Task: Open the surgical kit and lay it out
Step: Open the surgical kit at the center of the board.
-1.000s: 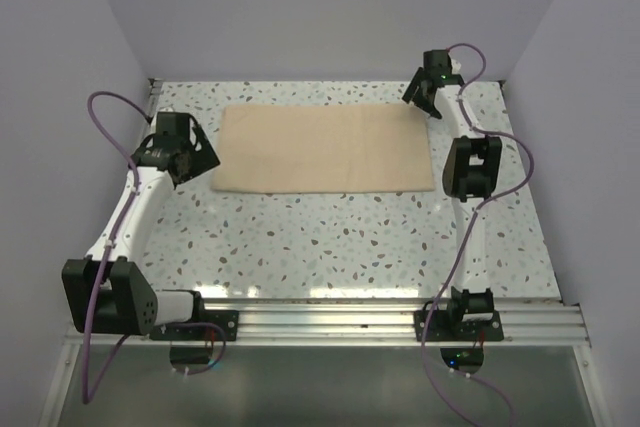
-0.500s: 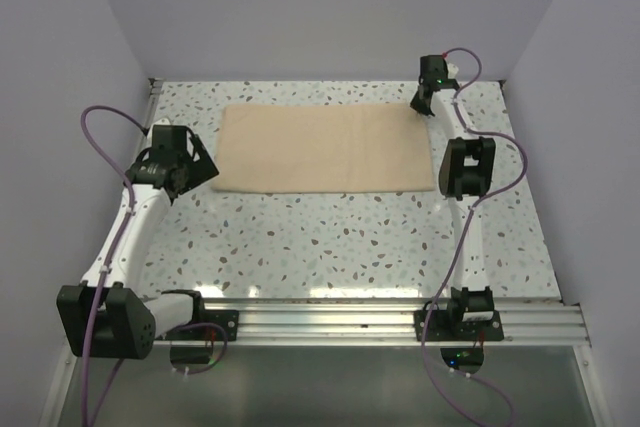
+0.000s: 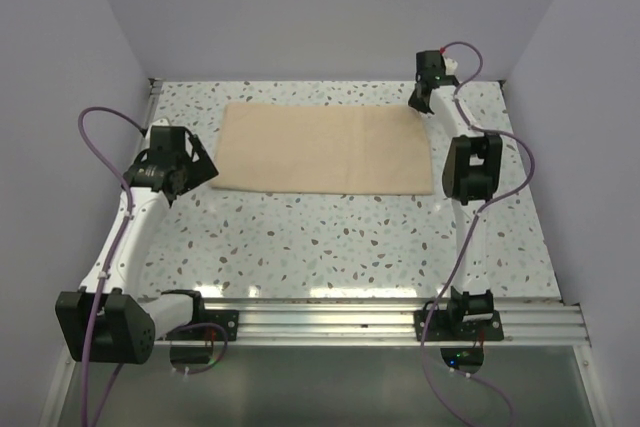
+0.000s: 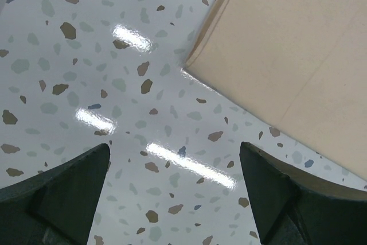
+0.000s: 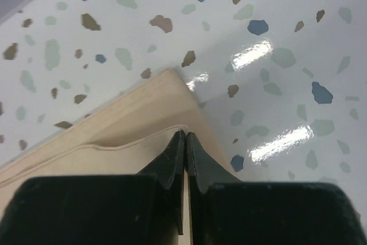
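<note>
Wrap (image 3: 325, 147) lies flat on the surface (image 4: 86, 55), my right tool (image 5: 183, 136) pinched shut on its far corner, my left tool (image 4: 175, 147) open alongside.

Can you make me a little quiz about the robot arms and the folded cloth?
1. True or false: the right pincer is wide open.
2. What lies at its tips? A: a corner of the tan folded cloth wrap; B: a red cup; C: a book.
3. Fill in: the left pincer hangs over the speckled table with its jaws ____.
Key: 1 false; 2 A; 3 open.
</note>
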Action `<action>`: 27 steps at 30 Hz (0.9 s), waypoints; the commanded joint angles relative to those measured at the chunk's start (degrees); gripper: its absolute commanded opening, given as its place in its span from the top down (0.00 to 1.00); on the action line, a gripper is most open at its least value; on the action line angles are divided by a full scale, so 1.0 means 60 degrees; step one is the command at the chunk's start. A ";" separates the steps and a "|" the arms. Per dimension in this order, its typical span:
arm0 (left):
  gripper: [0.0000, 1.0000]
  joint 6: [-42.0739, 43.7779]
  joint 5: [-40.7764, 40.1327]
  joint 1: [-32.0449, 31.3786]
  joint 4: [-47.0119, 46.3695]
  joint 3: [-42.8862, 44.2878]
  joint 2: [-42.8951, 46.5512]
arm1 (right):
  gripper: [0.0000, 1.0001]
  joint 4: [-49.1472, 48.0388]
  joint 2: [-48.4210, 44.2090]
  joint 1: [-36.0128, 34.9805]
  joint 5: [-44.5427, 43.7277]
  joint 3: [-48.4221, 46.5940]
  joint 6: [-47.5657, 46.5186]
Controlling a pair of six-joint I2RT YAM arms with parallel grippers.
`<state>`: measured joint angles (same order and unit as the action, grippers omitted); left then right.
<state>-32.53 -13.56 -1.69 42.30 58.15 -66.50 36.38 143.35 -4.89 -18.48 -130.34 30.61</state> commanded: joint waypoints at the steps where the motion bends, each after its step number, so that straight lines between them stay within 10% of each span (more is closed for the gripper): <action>1: 0.00 -0.0086 0.0194 -0.0040 0.0068 0.0327 0.0287 | 1.00 -0.0190 -0.1698 -0.0445 -0.0070 0.0088 0.0172; 7: 0.00 -0.0027 0.0473 -0.0040 -0.0107 0.0503 0.0419 | 1.00 0.0601 -0.3307 -0.1162 0.0808 0.1052 0.0142; 11: 0.00 -0.0100 0.0605 -0.0040 -0.0443 0.0606 0.0303 | 1.00 0.0982 -0.5926 -0.1982 0.1425 0.4396 0.0201; 19: 0.00 -0.0407 0.0240 -0.0040 -0.0942 0.0810 -0.0006 | 1.00 0.3381 -1.4577 -0.2130 0.0389 1.0354 0.0363; 27: 0.02 -0.1211 -0.1575 -0.0054 0.0344 0.2083 -0.0064 | 0.94 0.5684 -1.6714 -0.2130 0.0178 1.2333 0.1211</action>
<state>-36.16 -16.69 -1.69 41.60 64.77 -66.81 63.59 39.77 -17.89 -16.51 -60.42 35.05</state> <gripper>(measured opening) 0.989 0.075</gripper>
